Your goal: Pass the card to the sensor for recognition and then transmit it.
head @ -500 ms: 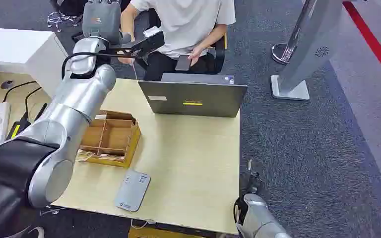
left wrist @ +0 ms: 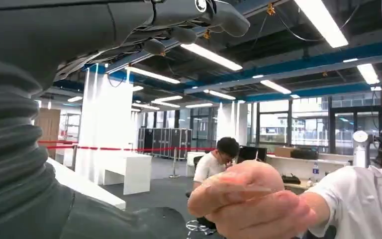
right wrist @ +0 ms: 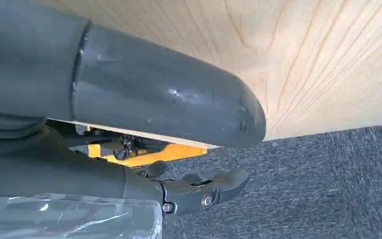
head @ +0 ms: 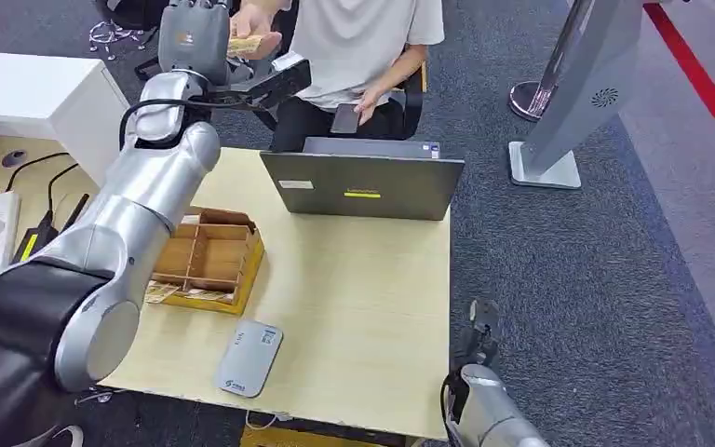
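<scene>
My left arm reaches far out past the table's far left corner, my left hand [head: 242, 82] empty with fingers spread. Just beyond it, a person's hand [head: 253, 23] holds the card [head: 245, 43]. My right hand [right wrist: 199, 191] hangs low beside the table's near right edge [head: 433, 391], fingers loosely apart, holding nothing.

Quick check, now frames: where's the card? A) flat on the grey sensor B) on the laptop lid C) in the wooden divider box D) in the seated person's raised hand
D. The card is pinched in the person's hand, raised beside the robot's left hand; the grey sensor on the table has nothing lying on it.
</scene>
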